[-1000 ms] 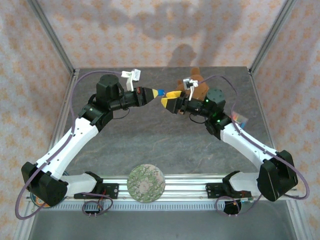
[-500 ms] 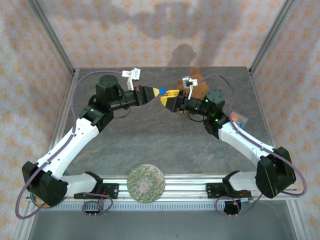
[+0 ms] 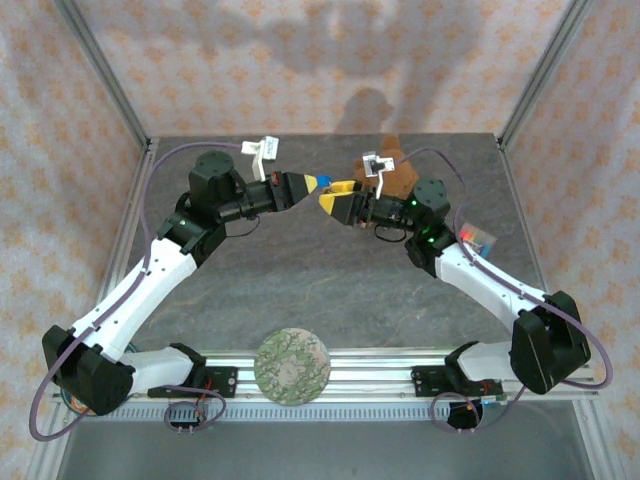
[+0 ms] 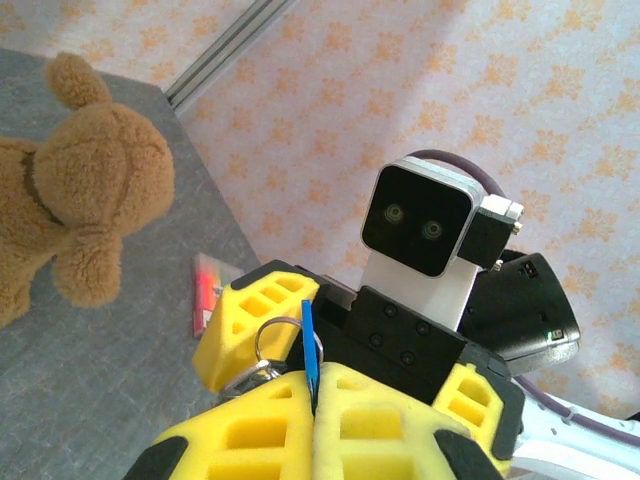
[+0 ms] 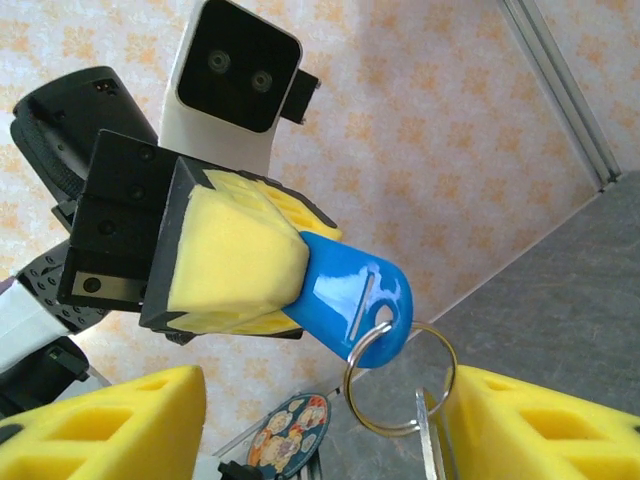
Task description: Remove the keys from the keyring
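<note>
My left gripper (image 3: 316, 184) is shut on a blue plastic key tag (image 5: 355, 290), held above the table. A silver keyring (image 5: 352, 385) hangs through the tag's hole, and a metal key (image 5: 428, 445) dangles from the ring. In the left wrist view the tag (image 4: 308, 345) shows edge-on between the yellow pads (image 4: 250, 430), with the ring (image 4: 262, 333) just beyond. My right gripper (image 3: 336, 201) faces the left one and is open. Its fingers (image 5: 100, 430) stand on either side of the ring and key, the key close to the right-hand finger.
A brown teddy bear (image 4: 80, 200) sits on the grey table (image 3: 300, 270) behind the right gripper. A small red card (image 4: 205, 290) lies at the right. A round patterned disc (image 3: 292, 364) rests on the front rail.
Both grippers have barely moved. The left stays shut on the tag; the right stays open around the ring.
</note>
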